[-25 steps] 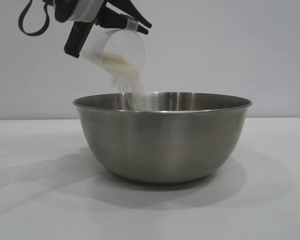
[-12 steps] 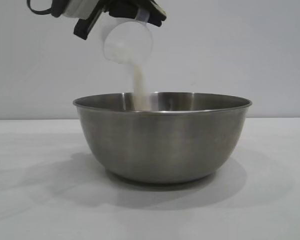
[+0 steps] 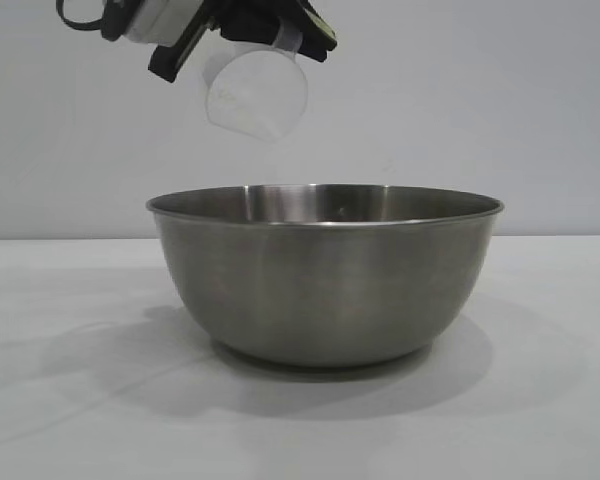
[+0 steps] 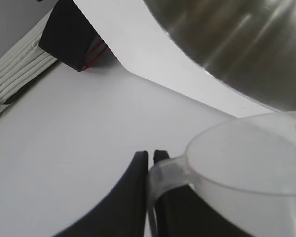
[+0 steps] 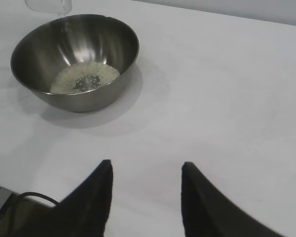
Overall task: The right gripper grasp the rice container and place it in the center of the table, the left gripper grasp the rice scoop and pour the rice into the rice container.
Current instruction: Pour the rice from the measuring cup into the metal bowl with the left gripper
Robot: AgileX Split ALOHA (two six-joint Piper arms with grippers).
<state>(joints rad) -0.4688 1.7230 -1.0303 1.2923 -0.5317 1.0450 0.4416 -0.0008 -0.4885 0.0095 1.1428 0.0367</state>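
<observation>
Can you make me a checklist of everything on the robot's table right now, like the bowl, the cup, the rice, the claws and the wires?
Surface: table under a plain white cloth, slightly wrinkled.
Rice container: steel bowl upright on the cloth.
Rice: pale heap lying in the bowl's bottom; none seen falling.
Rice scoop: clear plastic cup tipped above the bowl's left rim, looks empty.
Clutter: nothing seen.
Left tool: shut on the scoop's thin handle, above the bowl.
Right tool: open, holding nothing, back from the bowl over bare cloth.
Cables: a dark cable near the right arm; a cable loop at the left arm.
Surroundings: plain pale wall behind.
</observation>
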